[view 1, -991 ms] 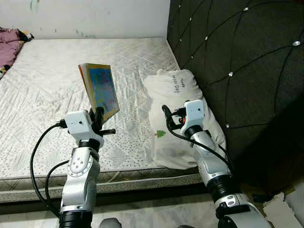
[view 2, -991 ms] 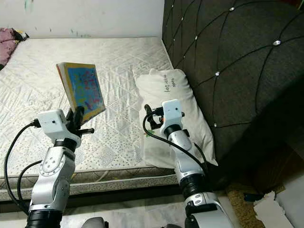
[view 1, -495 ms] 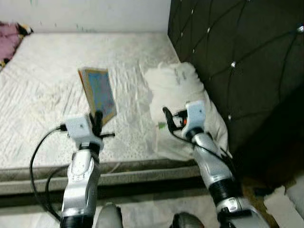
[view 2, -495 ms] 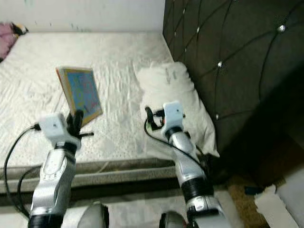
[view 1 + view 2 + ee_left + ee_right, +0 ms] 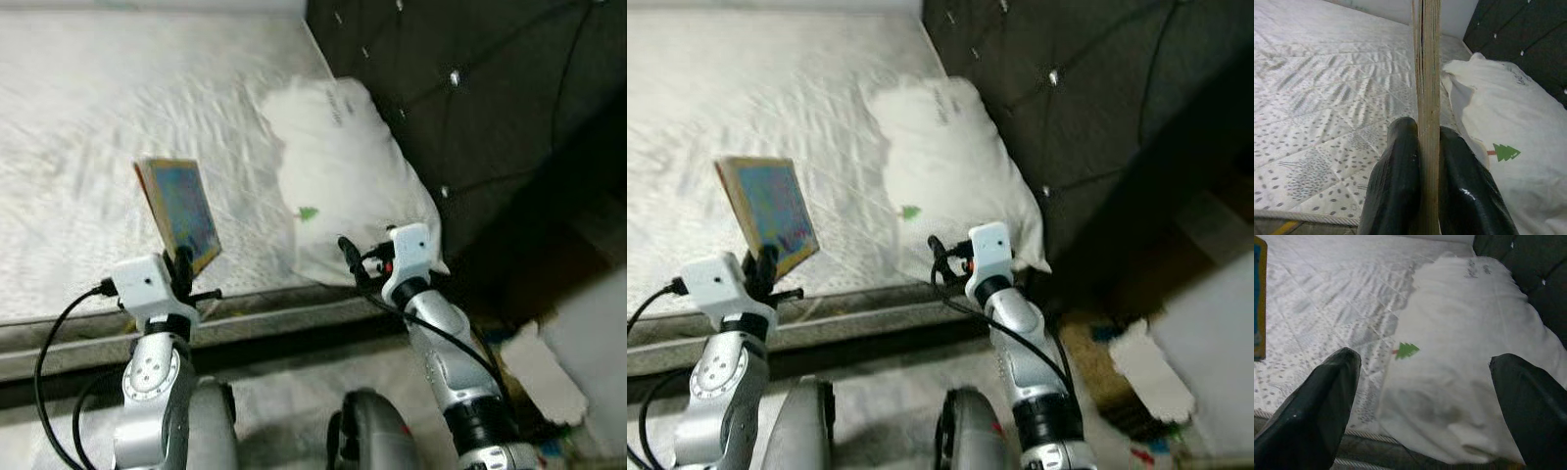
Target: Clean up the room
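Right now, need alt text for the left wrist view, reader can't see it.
The left claw is shut on a thin, colourful hardcover book, seen edge-on and upright between its two black fingers. Beyond lies a white quilted mattress, with a white pillow bearing a small green tree print against a dark tufted headboard.

A white quilted mattress (image 5: 98, 117) fills the upper left of the head views. A dark tufted headboard (image 5: 470, 88) with shiny studs takes the upper right. Pale torn paper or cardboard (image 5: 544, 367) lies on the floor at the lower right.

Your head views are motion-blurred and unevenly lit. The wrist views look sharper; the headboard (image 5: 470, 88) stays dark
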